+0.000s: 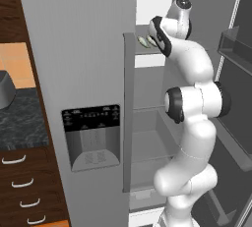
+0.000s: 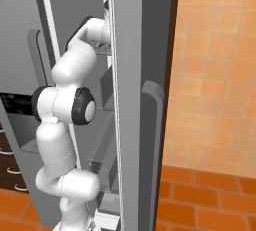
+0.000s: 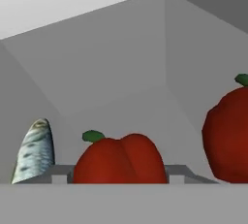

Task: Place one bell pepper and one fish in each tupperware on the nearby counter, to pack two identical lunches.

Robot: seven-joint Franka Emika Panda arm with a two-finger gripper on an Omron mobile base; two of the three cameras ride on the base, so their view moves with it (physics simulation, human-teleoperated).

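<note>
Here, pincer (image 3: 114, 178) flanks bell pepper (image 3: 120, 159) (fish (image 3: 34, 152) beside).

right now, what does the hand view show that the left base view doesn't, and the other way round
Hand view: two red peppers, one low in the middle and one at the right edge.

Left base view: the arm reaching up into the open fridge, the closed door with its dispenser, the counter and the drawers.

Both: the fridge's grey inner walls, and fish. The hand view has one left of the middle pepper. The base view has pale slim shapes on the upper shelf by the arm that look like fish.
</note>
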